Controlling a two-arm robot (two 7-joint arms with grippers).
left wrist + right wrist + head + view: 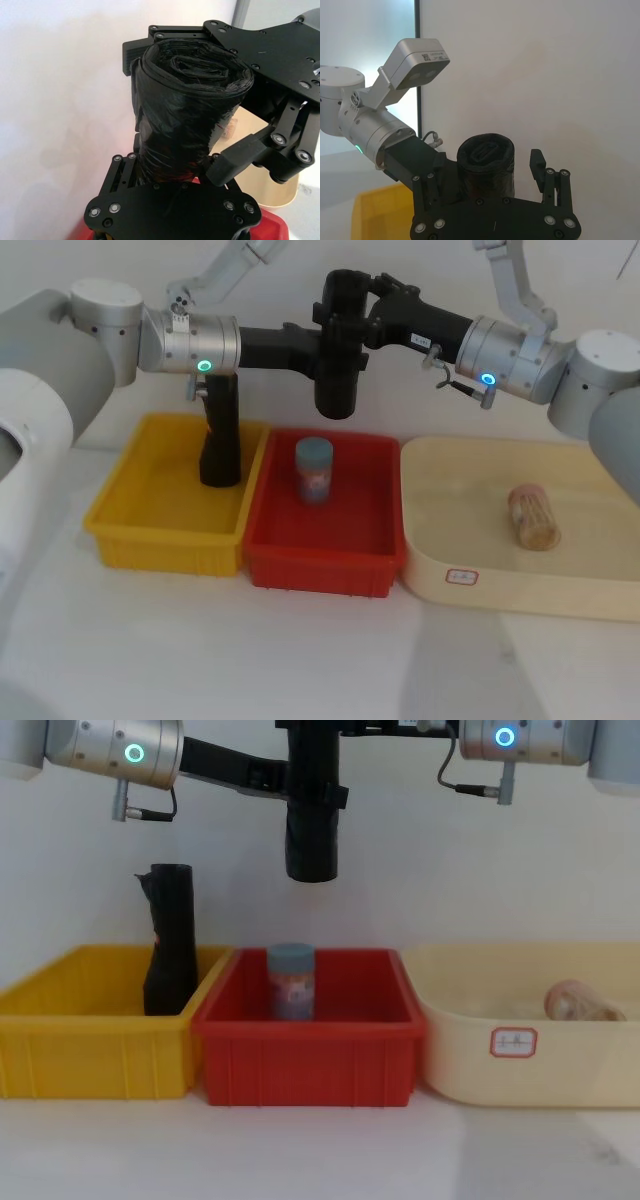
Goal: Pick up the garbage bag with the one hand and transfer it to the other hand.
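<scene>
Head view: above the red bin (320,570), the left end effector (345,345) clamps the garbage bag (335,395). The right end effector (340,292) straddles it, jaws apart. Releasing early would drop it.

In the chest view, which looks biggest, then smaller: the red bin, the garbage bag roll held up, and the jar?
1. red bin.
2. garbage bag, held by the left gripper, right gripper open around it.
3. jar, clearly smallest.

The thick black cylindrical roll of crinkled plastic film (190,115) looks faintly glossy, the red rectangular plastic bin (310,1065) smooth.
</scene>
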